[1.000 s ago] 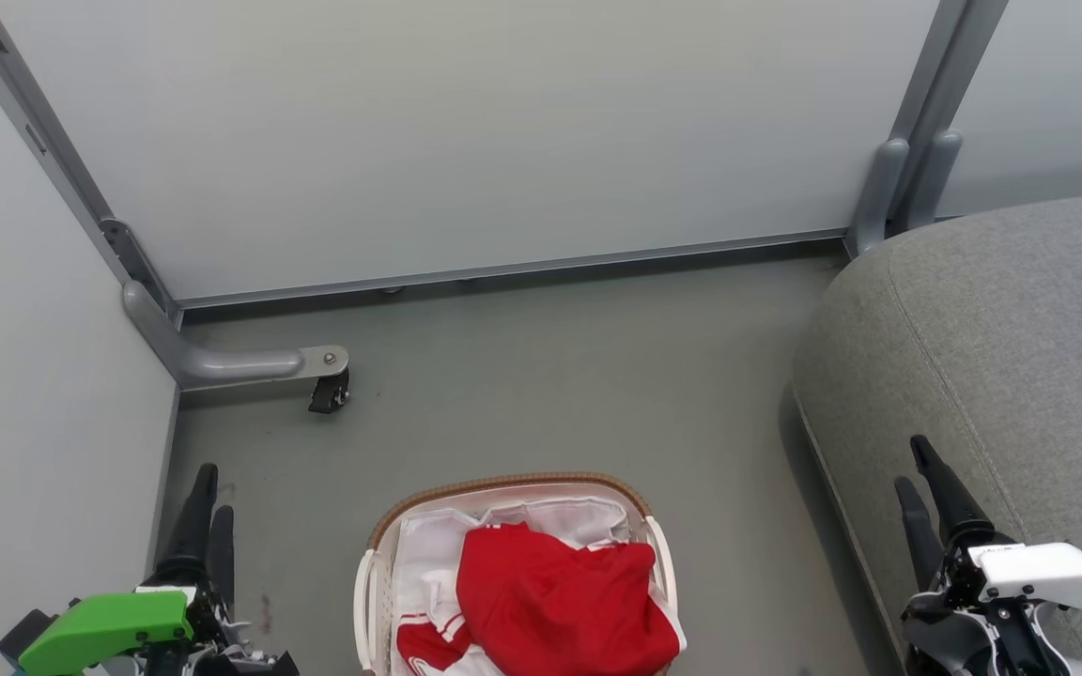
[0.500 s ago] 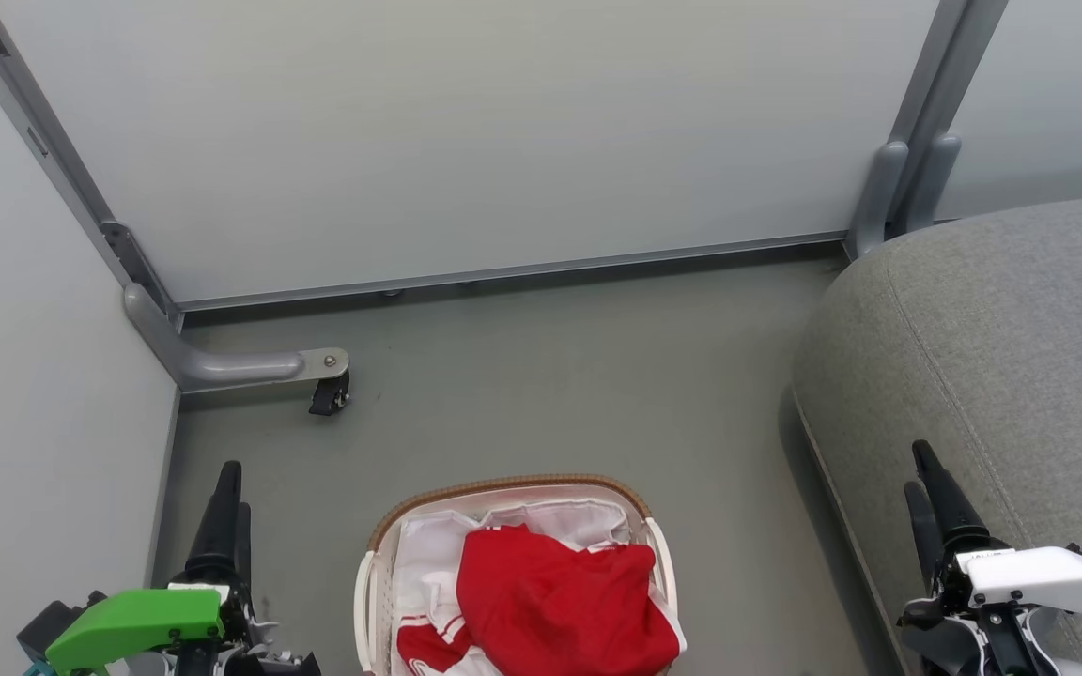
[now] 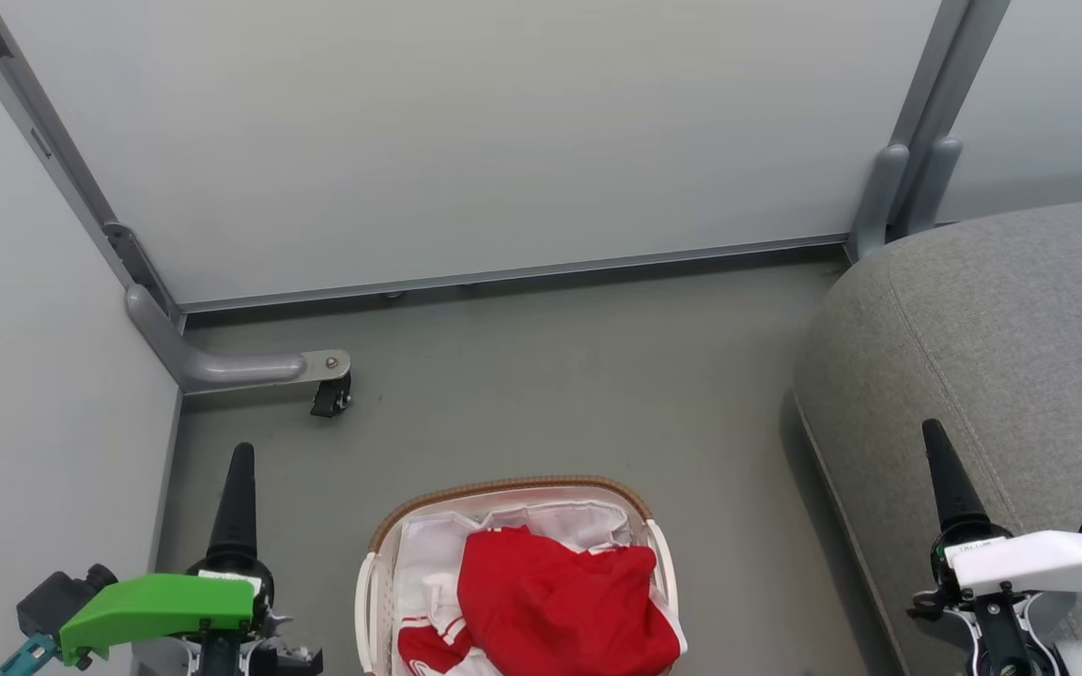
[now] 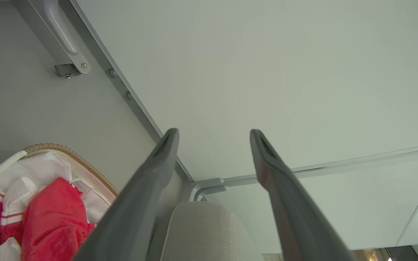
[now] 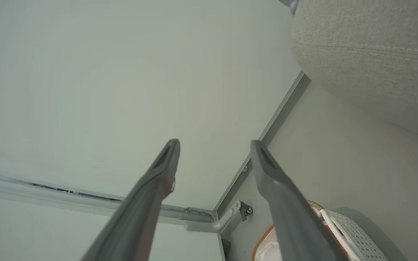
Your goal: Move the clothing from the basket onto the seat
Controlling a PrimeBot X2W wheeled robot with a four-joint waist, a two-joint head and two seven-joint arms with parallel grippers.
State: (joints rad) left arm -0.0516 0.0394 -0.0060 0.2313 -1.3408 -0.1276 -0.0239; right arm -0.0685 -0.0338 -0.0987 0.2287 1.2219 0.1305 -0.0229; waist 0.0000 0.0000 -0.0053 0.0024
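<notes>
Lying bunched in a basket [image 3: 503,486] on the floor [image 3: 550,376], the red clothing [image 3: 555,601] is sitting near the middle of the scene. It is heaped over a white liner [image 3: 428,549] and leaning toward the basket's right wall. The fabric is looking soft, light and limp, so it is likely to sag and trail when raised rather than keep any shape. Nothing about it is suggesting fragility or slipperiness.

The high rounded fold at the top of the heap is offering the best place to pinch, being clear of the basket's edge. A grab too low is risking taking the liner along.

Crumpled as it is, the clothing is pointing no clear way, and its long axis cannot be told. The heap is spreading roughly left to right, a white-striped band is showing at its near left, and its near end is running off the head view's edge.

The grey seat [image 3: 1020,319] is rising well apart on the right, across bare floor. The left gripper [image 4: 212,135] is hanging left of the basket, jaws spread wide and holding nothing. The right gripper [image 5: 213,144] is hovering by the seat's near edge, likewise spread and empty. A pale wall panel [image 3: 466,141] and a wheeled foot [image 3: 327,394] are closing off the far side.
</notes>
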